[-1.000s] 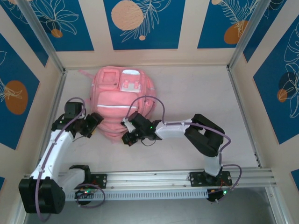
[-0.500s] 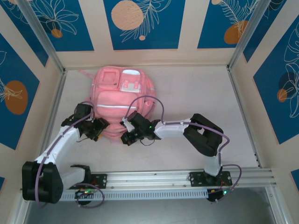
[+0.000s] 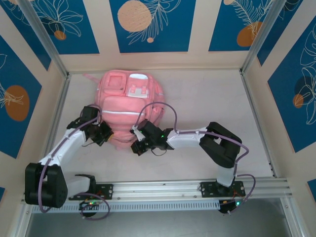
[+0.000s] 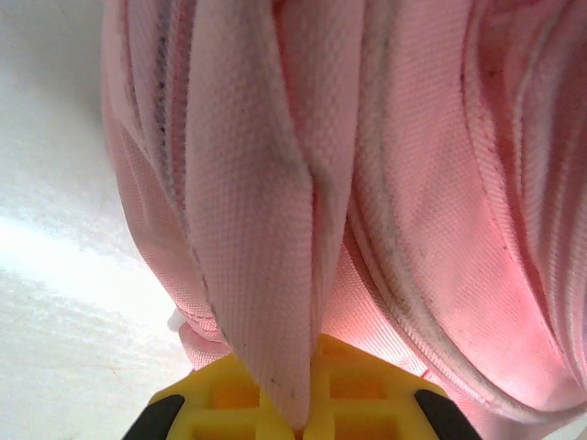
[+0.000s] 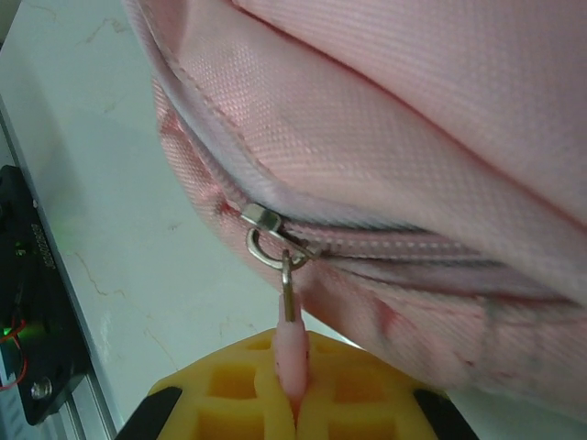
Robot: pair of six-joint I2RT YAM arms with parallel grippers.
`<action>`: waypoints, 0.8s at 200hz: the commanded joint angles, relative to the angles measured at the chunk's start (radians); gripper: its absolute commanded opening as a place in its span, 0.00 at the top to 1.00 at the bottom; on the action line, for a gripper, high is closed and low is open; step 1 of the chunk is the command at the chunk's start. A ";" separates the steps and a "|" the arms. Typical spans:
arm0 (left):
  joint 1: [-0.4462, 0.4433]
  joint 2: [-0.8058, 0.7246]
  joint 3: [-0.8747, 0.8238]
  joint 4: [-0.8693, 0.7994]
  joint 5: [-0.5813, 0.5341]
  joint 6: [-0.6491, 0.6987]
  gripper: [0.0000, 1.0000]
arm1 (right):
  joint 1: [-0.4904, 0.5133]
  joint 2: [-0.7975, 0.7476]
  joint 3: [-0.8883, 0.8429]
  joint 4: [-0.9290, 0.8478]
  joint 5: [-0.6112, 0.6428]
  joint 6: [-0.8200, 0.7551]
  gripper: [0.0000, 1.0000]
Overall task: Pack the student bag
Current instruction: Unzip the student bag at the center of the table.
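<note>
The top camera sits high above and behind the robot and looks steeply down on the whole table (image 3: 207, 108), from far enough to show the complete student bag (image 3: 129, 106) in the far left part. The left wrist camera looks forward over the left gripper (image 4: 307, 408), very near to the pink fabric at the bag's near left corner. The right wrist camera looks over the right gripper (image 5: 293, 403), equally near, at the zipper pull (image 5: 288, 293) on the bag's near edge. All three views share this near side of the bag.
</note>
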 commanded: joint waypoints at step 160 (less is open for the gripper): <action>0.054 -0.071 0.048 -0.092 -0.071 0.092 1.00 | -0.386 -0.138 -0.197 0.041 -0.007 0.002 1.00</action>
